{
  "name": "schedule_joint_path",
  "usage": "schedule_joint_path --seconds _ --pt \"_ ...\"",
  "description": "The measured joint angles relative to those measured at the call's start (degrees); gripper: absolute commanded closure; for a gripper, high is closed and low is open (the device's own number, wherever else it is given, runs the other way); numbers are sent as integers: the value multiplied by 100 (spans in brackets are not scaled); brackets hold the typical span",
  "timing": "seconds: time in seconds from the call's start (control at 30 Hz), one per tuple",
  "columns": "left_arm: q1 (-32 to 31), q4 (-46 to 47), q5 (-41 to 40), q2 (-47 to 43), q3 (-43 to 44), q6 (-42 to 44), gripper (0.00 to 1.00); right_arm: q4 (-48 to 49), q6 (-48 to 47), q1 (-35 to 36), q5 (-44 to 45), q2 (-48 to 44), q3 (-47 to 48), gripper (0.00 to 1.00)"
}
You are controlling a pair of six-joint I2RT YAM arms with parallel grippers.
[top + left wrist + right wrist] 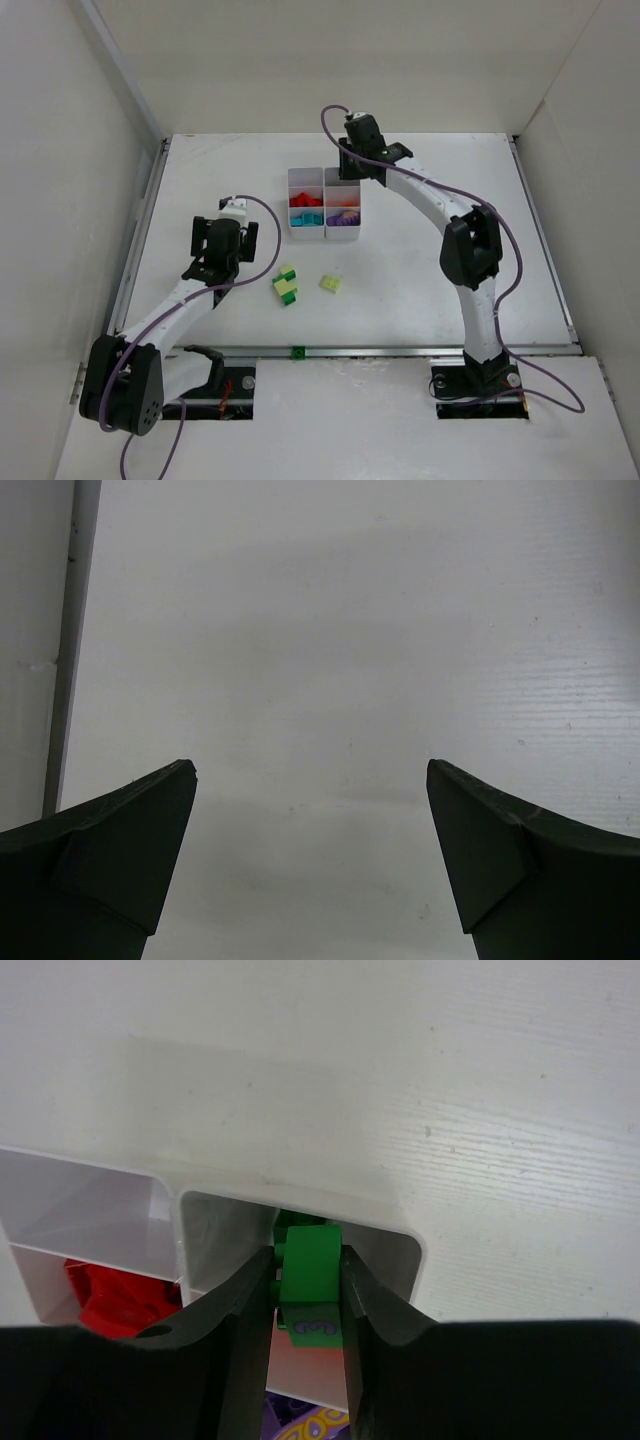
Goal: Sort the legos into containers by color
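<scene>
Green lego [310, 1278], purple print [312, 1326] illegible, tight in right pincer [308, 1262] above containers [402, 1243]; left pincer [311, 770] wide apart.

White table [450, 290] bears the containers [303, 179] and loose legos [287, 286].

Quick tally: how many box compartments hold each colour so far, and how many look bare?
Red bricks: 1
Orange bricks: 1
Teal bricks: 1
Purple bricks: 1
Under the green brick in the right hand: 1
Bare compartment: 1
Total: 6 compartments
</scene>
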Motion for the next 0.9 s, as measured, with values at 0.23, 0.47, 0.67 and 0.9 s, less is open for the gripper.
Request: schedule_joint_path --seconds 0.23,0.47,0.67,0.9 --pt "0 -2 0 -2 -7 0 0 -35 70 0 -2 70 0 51" --pt "0 -2 0 -2 -7 0 0 -44 103 7 0 63 -11 25" --pt "0 -2 0 -2 -7 0 0 -74 -356 199 90 -306 -177 17" --pt "0 -2 4 0 -9 -7 0 -26 -1014 1080 175 -2076 -1226 11"
